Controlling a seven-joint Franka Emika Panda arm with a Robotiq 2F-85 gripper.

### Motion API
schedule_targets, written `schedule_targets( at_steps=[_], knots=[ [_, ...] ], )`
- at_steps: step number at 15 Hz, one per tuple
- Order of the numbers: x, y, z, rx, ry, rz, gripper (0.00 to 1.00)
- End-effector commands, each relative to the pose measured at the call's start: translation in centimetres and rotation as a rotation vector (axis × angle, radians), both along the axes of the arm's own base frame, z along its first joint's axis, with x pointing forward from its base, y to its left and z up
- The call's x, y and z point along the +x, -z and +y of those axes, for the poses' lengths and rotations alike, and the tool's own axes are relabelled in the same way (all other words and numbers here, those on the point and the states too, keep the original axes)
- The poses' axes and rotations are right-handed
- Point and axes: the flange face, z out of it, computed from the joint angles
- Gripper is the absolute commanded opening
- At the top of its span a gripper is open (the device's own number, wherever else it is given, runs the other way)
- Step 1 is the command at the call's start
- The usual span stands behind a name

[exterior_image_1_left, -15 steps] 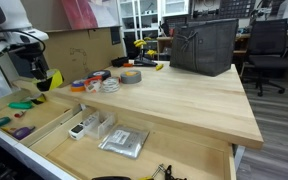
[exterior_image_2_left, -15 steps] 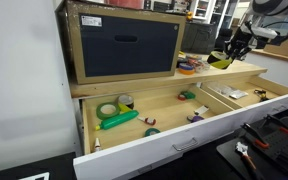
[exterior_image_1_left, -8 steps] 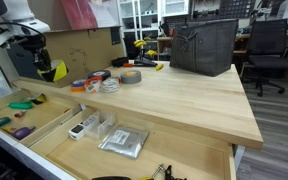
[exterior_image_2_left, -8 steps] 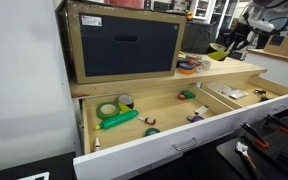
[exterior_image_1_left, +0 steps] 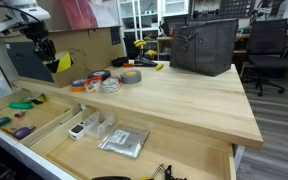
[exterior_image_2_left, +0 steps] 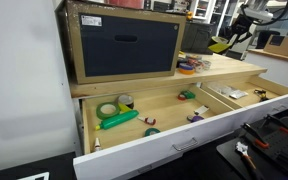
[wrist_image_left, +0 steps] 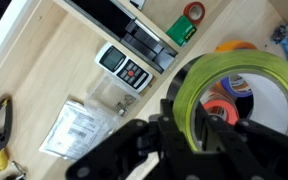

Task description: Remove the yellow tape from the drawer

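The pincer [exterior_image_1_left: 50, 57] is closed tight on the ring wall of the yellow tape [exterior_image_1_left: 63, 64] just below it. The roll looks light and stiff.

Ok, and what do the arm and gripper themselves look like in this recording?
The arm has white, rounded link shells in both exterior views. The gripper is black and blocky; in the wrist view its jaws show as dark, blurred shapes. Markings are too small to tell, but black cables show along the arm.
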Motion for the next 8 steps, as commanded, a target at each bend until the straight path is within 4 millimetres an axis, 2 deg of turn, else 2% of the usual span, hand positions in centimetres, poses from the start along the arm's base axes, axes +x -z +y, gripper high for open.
schedule_targets(
  at_steps=[1,4,8],
  knots=[
    [3.0,-3.5,-0.1,-0.048,0.045,0.033,0.06],
    [4.8,-5.5,-0.5,-0.077,0.040,0.066,0.06],
    [6.2,-6.6,-2.9,-0.092,0.030,0.101,0.06]
  ],
)
